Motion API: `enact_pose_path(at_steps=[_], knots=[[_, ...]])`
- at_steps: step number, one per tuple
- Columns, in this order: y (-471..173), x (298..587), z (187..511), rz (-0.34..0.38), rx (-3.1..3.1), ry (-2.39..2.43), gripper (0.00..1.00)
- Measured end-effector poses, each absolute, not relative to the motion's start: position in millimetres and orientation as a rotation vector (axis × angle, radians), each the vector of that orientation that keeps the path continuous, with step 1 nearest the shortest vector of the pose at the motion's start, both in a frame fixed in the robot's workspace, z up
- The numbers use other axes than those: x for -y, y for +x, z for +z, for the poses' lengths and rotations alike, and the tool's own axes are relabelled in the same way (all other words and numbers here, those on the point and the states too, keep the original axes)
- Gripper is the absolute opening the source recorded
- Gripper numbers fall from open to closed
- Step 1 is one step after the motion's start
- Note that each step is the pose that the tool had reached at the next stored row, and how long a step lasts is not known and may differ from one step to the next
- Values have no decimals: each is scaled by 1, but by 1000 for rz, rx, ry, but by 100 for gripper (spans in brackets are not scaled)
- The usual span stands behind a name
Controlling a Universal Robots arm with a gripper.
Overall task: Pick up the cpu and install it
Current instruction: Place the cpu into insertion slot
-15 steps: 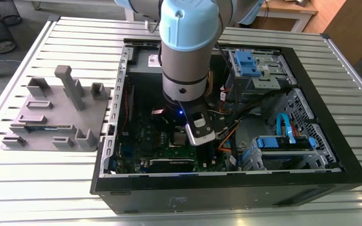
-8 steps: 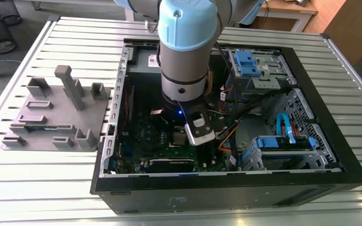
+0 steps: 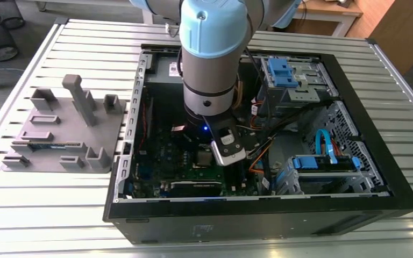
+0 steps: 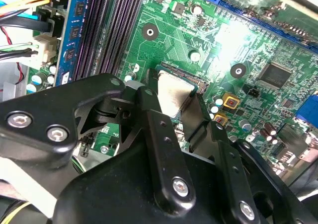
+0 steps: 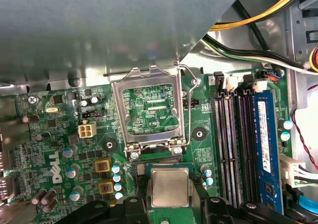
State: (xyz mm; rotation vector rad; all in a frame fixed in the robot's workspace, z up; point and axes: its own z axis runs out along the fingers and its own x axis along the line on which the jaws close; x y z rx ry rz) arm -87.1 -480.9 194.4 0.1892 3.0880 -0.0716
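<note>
Black fingers (image 4: 156, 129) of the gripper (image 4: 174, 92) are drawn in narrowly on the cpu (image 4: 174, 99), pinching its opposite edges in both wrist views. At the centre of the exterior view the arm (image 3: 210, 59) stands almost vertical, reaching down into the open computer case (image 3: 264, 223). That case holds a green circuit board (image 5: 196, 152) and blue drive brackets (image 3: 282, 70). On the exterior view's left, a grey tray (image 3: 56, 121) lies on the slatted table (image 3: 49, 215). The cpu hangs over the board, just beside the socket's raised metal frame (image 5: 118, 114).

Lower edge of the cpu (image 4: 174, 92) behind the pincer (image 4: 175, 107), second wrist view
</note>
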Motion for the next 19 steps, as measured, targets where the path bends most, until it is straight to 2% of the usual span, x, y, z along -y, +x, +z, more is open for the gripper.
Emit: enact_pose_path(at_steps=[19], knots=[[-90, 481, 196, -71, -3089, 172, 44]])
